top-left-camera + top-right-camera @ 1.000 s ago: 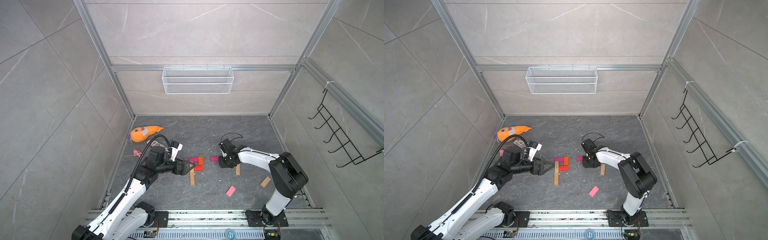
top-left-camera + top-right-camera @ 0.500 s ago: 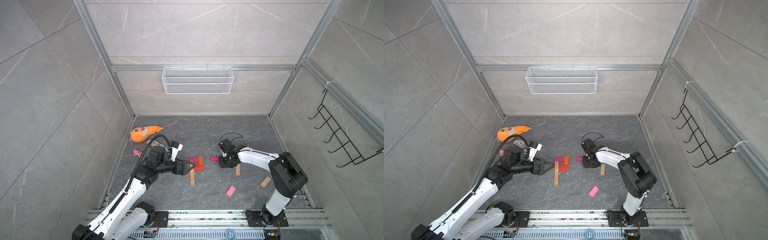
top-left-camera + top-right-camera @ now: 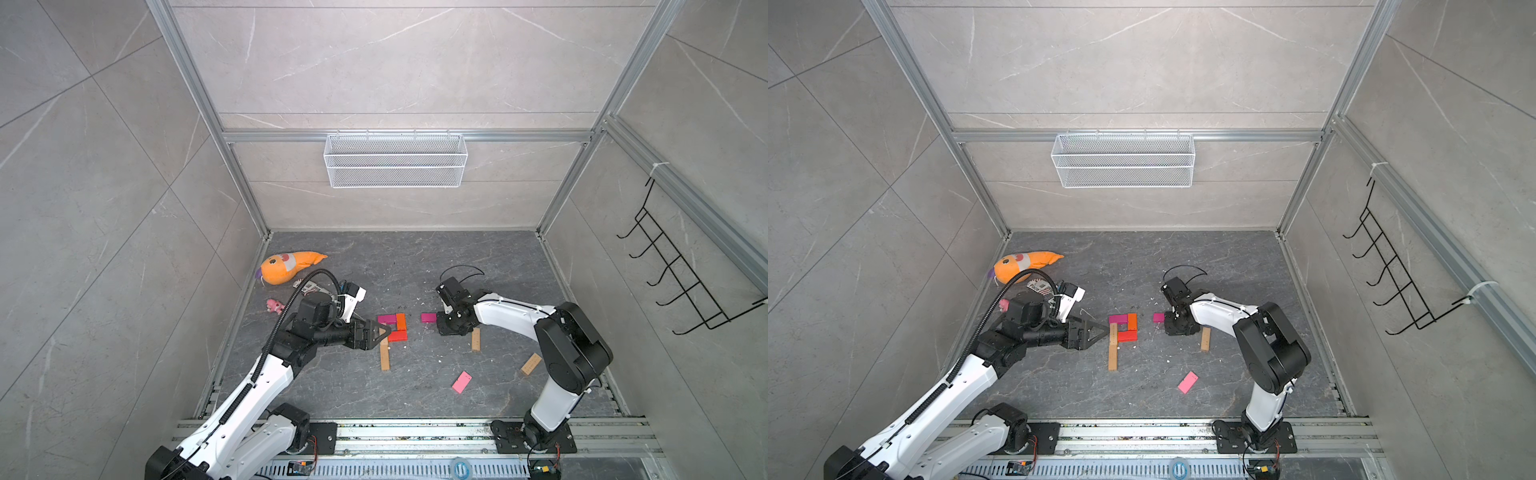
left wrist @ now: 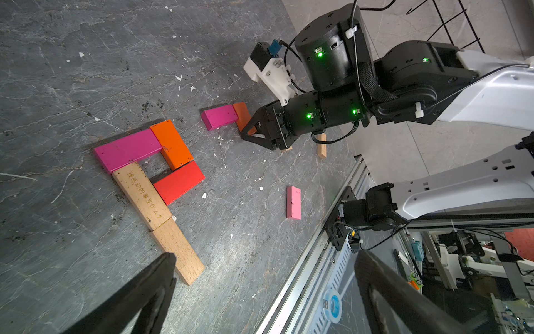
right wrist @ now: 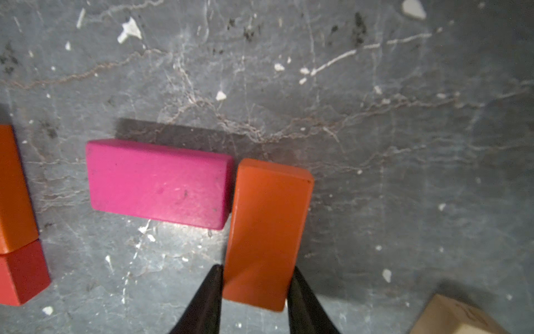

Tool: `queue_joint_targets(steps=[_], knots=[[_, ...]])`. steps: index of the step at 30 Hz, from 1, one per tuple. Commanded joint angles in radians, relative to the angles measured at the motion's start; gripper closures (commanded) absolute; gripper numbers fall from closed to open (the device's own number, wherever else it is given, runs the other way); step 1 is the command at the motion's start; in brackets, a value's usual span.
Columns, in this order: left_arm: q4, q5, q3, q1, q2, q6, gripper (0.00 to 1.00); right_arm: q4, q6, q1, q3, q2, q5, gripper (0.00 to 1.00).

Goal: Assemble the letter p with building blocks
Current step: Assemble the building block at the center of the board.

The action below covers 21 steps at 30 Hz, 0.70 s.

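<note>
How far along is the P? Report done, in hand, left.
Done: the letter P looks complete, tan stem and closed loop. In hand: right gripper grips a spare orange brick beside a loose magenta brick; left gripper open, empty. Left: probably nothing; pink brick unused.

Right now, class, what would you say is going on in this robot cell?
The right end effector is shut on an orange brick, holding it right beside a loose magenta brick. The left end effector hangs open near the letter P, which looks complete: a tan stem with a magenta, orange and red loop. A light pink brick lies spare on the floor.
</note>
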State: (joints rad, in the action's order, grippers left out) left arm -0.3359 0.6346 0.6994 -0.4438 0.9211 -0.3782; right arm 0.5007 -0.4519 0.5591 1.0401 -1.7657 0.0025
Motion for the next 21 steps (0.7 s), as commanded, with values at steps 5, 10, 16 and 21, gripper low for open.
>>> queue_joint_targets(steps=[5,10,16,21], knots=[[-0.014,0.014,0.041,0.002,0.004,0.004,0.0,0.017,0.004,0.008,0.009,-0.02,0.017,0.63],[-0.02,0.012,0.046,0.002,0.008,0.004,0.0,0.02,0.006,0.009,0.01,-0.018,0.018,0.64],[-0.026,0.01,0.049,0.002,0.013,0.004,0.0,0.015,0.01,0.009,0.011,-0.023,0.017,0.64],[-0.032,0.008,0.052,0.002,0.018,0.004,0.0,0.015,0.012,0.009,0.014,-0.031,0.018,0.64]])
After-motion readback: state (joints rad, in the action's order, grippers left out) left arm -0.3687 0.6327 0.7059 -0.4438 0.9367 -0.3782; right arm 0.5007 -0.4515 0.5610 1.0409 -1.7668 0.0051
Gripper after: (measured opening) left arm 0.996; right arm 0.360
